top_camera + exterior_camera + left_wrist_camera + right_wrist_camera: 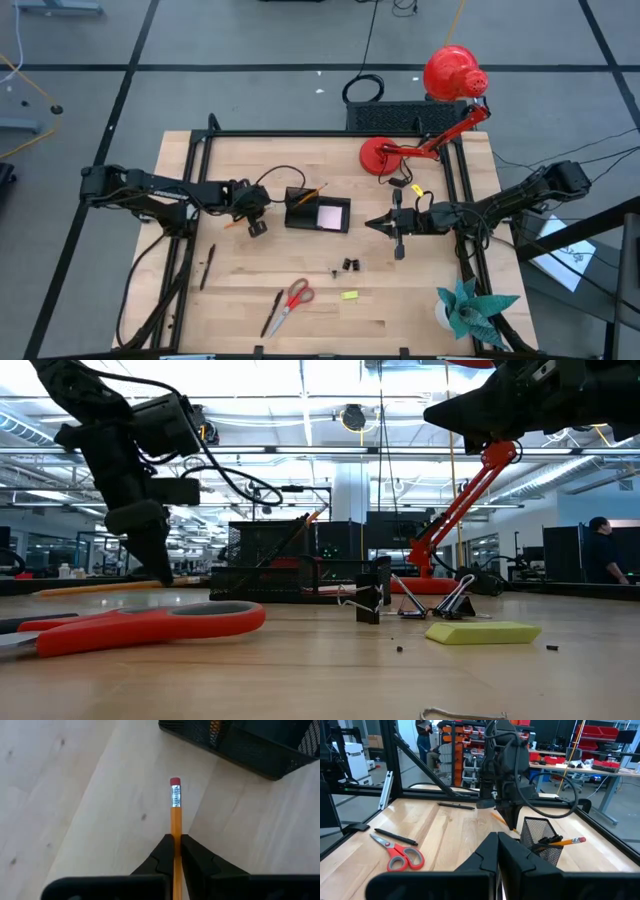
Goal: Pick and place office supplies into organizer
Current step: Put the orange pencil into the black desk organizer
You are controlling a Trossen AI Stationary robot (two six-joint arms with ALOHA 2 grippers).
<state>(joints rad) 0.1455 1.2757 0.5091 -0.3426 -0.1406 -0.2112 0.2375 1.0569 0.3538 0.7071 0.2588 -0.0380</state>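
My left gripper [256,226] stands just left of the black mesh organizer [317,211] and is shut on an orange pencil [175,810]. The organizer holds a pink sticky-note pad [331,215] and another orange pencil [566,841], which leans out over its rim. My right gripper [372,225] hovers shut to the organizer's right and touches nothing. Red-handled scissors [294,298], two black pens [207,266] [272,313], black clips [349,265] and a small yellow piece [349,295] lie flat on the near half of the table. My left gripper pinches the orange pencil's shaft [176,837] between its two fingers, some way behind the red eraser end [175,782], which sticks out toward the organizer [240,742]. The fingers [158,560] come from above, pointing down. The pencil lies about level, close to the table; I cannot tell whether it rests on it.
A red desk lamp [430,130] stands at the far right of the table, and a teal paper plant [470,305] at the near right corner. Black frame rails run along the table's edges. Bare wood lies between the organizer and the loose items.
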